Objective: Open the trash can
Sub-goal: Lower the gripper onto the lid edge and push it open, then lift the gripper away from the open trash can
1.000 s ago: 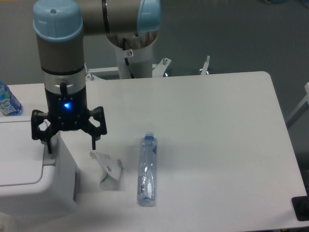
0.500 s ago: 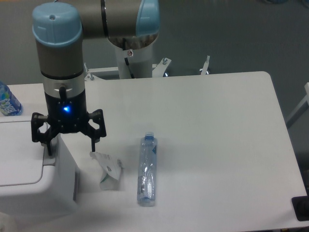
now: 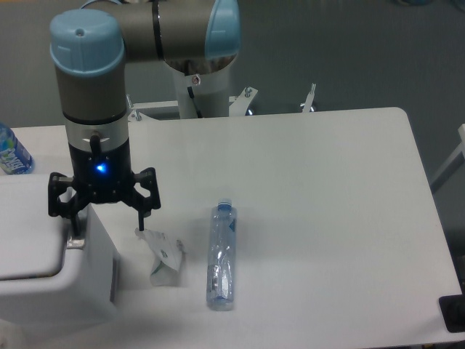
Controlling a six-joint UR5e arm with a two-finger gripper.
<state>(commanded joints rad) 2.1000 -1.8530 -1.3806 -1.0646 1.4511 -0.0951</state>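
The trash can (image 3: 43, 291) is a large white boxy bin at the lower left, its flat lid (image 3: 25, 233) slightly open. A small grey tab (image 3: 75, 242) shows at the lid's right edge. My gripper (image 3: 107, 233) hangs over the can's right end with its black fingers spread wide. The left fingertip (image 3: 73, 231) sits right at the grey tab; whether it touches is not clear. The right fingertip (image 3: 142, 225) hangs beyond the can's right side, just above a crumpled paper. Nothing is held.
A crumpled white carton or paper (image 3: 163, 258) lies on the table (image 3: 327, 203) just right of the can. A clear plastic bottle (image 3: 221, 254) lies on its side further right. Another bottle (image 3: 11, 151) with a blue label stands at the far left edge.
The gripper has sunk slightly, bringing its left fingertip down to the grey tab at the lid's edge. The lid has risen slightly; the paper and bottles have not moved.
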